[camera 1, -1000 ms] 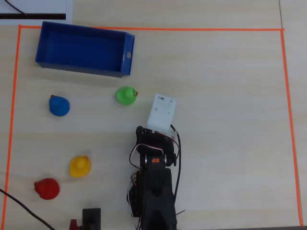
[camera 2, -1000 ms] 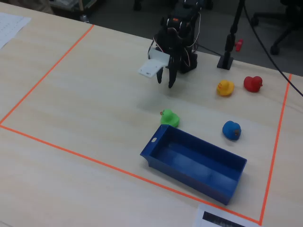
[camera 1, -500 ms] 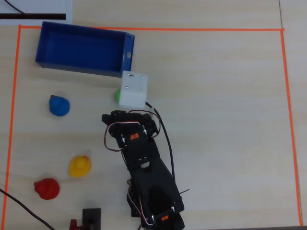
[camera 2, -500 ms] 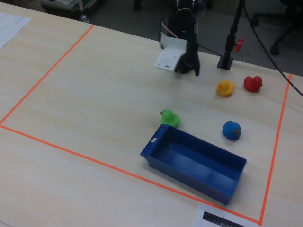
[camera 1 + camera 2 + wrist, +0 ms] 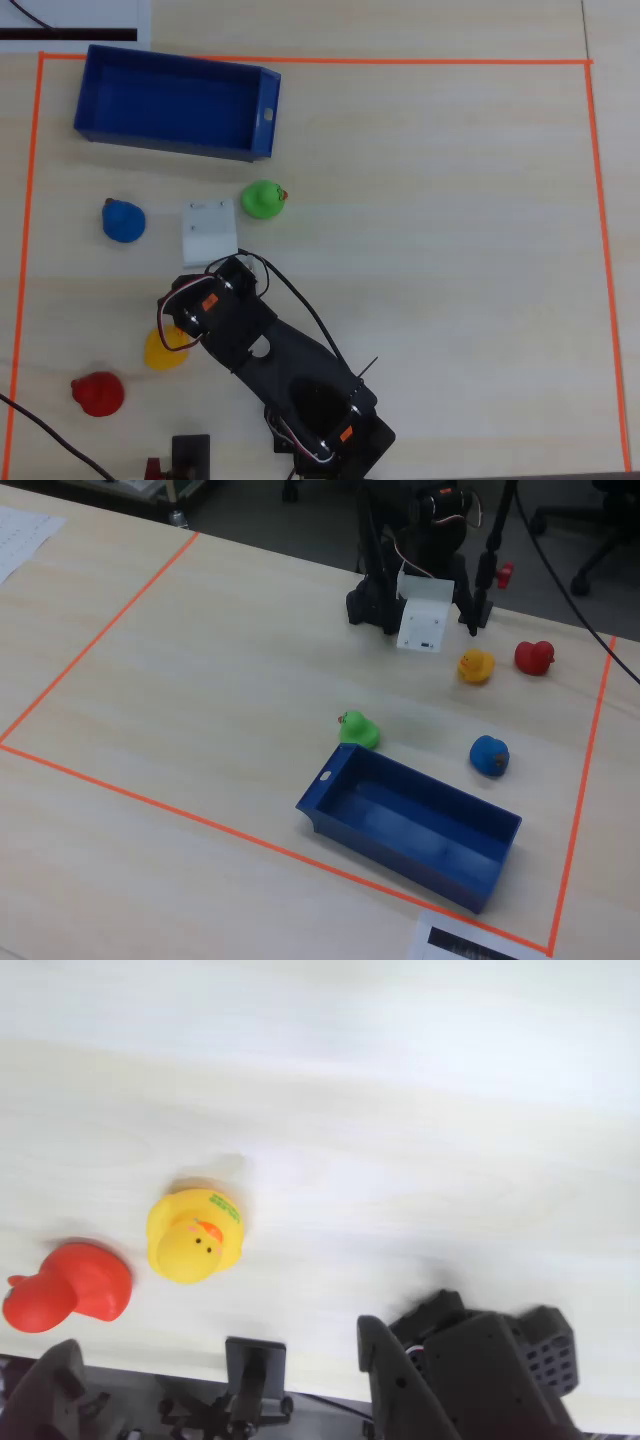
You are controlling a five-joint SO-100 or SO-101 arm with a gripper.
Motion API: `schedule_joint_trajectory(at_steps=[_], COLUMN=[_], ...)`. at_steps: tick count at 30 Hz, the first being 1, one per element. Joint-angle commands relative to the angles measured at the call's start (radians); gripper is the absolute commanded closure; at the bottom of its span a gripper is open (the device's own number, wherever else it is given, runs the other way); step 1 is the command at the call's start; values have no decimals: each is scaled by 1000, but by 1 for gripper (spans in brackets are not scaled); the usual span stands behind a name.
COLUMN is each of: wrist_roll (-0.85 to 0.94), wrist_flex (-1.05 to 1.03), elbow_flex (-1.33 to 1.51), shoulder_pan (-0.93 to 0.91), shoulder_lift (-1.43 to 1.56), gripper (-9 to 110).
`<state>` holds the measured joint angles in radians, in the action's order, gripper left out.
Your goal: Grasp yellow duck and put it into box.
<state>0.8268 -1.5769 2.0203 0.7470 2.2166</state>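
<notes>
The yellow duck (image 5: 160, 350) sits on the table near the lower left, also seen in the wrist view (image 5: 195, 1236) and the fixed view (image 5: 476, 666). My gripper (image 5: 225, 1390) is open and empty. Its two dark fingers (image 5: 392, 1375) stand wide apart at the bottom edge of the wrist view, with the duck on the table beyond them and apart from both. In the overhead view the arm's head (image 5: 205, 308) hangs over the duck's upper right edge. The long blue box (image 5: 100, 128) lies empty at the upper left, with its round hole in the right end wall; it also shows in the fixed view (image 5: 330, 792).
A red duck (image 5: 98, 393) lies just below and left of the yellow one, also in the wrist view (image 5: 65, 1288). A blue duck (image 5: 123, 220) and a green duck (image 5: 263, 199) sit below the box. A white plate is fixed to the arm's head. Orange tape (image 5: 22, 250) frames the area. A black clamp (image 5: 190, 455) is at the table edge.
</notes>
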Motion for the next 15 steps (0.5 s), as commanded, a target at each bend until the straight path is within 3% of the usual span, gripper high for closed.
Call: schedule_joint_trajectory(at_steps=[1, 8, 15], wrist_roll=[-78, -210, -236], wrist_flex=[18, 67, 198], elbow_flex=[-6, 41, 109], shoulder_pan=[81, 206, 212], shoulder_lift=[9, -29, -104], gripper=[64, 63, 64])
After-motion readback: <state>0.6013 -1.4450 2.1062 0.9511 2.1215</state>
